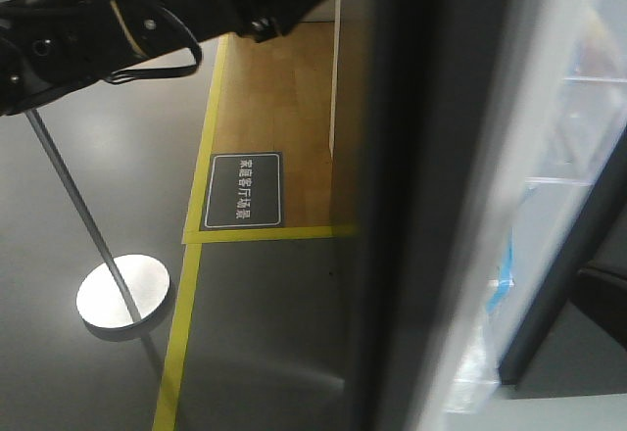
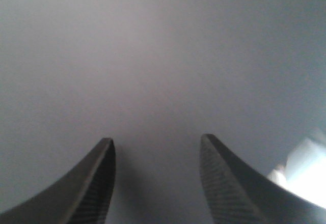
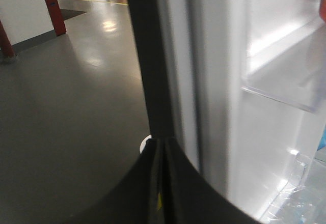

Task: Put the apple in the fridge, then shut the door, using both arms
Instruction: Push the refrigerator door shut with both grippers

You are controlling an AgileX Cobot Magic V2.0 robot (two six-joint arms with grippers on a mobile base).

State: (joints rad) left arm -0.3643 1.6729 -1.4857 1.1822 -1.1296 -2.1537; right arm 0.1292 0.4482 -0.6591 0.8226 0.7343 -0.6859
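The fridge door [image 1: 411,206] stands partly open, dark grey outside, with white door shelves [image 1: 578,157] and a blue tape strip [image 1: 505,279] on its inner side. My left arm [image 1: 147,10] reaches in from the top left. My left gripper [image 2: 155,141] is open and empty, and faces the door's plain grey outer face [image 2: 163,56] at close range. My right gripper [image 3: 162,141] is shut with nothing between its fingers, just by the door's dark edge [image 3: 147,56] and its white lining [image 3: 214,81]. A red sliver [image 3: 323,5] shows at the frame's edge; I cannot tell whether it is the apple.
A stanchion pole with a round metal base [image 1: 122,296] stands on the grey floor to the left. Yellow floor tape [image 1: 186,333] borders a wooden floor patch [image 1: 274,108] that bears a dark sign [image 1: 243,191]. A clear door bin [image 3: 285,76] juts out. A red post [image 3: 53,12] stands far off.
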